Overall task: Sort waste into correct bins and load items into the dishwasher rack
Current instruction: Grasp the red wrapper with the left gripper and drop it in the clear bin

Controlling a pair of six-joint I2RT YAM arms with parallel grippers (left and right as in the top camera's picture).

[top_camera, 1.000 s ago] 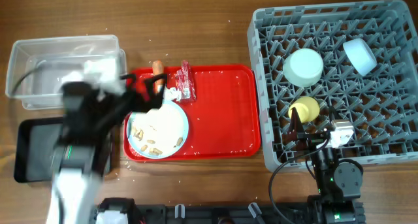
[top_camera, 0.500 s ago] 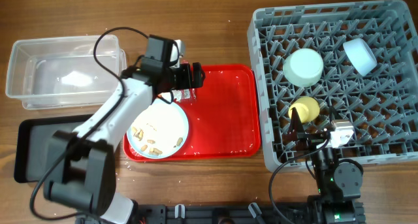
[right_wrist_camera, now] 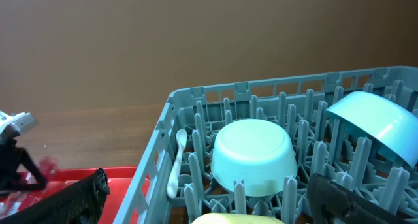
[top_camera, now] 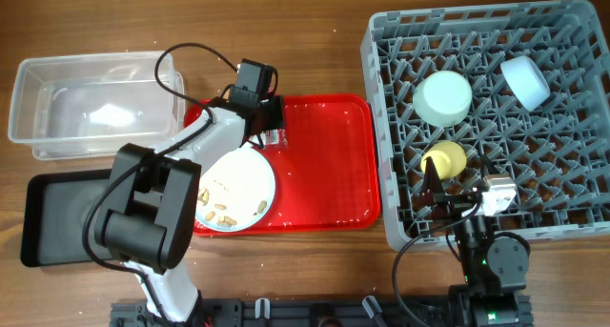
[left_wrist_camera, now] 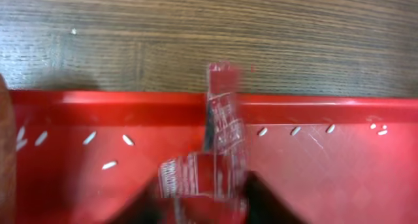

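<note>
- dishwasher rack (top_camera: 477, 20): grey moulded plastic, square, with a peg grid, on the right side of the wooden table (top_camera: 286, 41). It holds a pale mint bowl (top_camera: 443, 96) upside down, a light-blue bowl (top_camera: 525, 81) tilted on edge, a yellow-green bowl (top_camera: 444, 159), and a white plastic spoon (right_wrist_camera: 175, 162) stood by the wall.
- red tray (top_camera: 324, 174): glossy rectangle, just beside the rack.
- clear tub (top_camera: 57, 89): thin transparent plastic, far left. The matte black tray (top_camera: 57, 222) sits just in front of it.
- plate (top_camera: 243, 174): round, pale blue, on the red tray's left part, with beige crumbs (top_camera: 221, 211) on it.
- right gripper (right_wrist_camera: 208, 181): jaws wide apart, empty, over the rack's near side.
- left gripper (left_wrist_camera: 206, 185): jaws apart, straddling the wrapper's near end. Too blurred to tell if they touch it.
- wrapper (left_wrist_camera: 222, 129): red, shiny, crinkled, with white print, lying across the tray's far rim.
- rice grains (left_wrist_camera: 108, 164): white, scattered along that rim.
</note>
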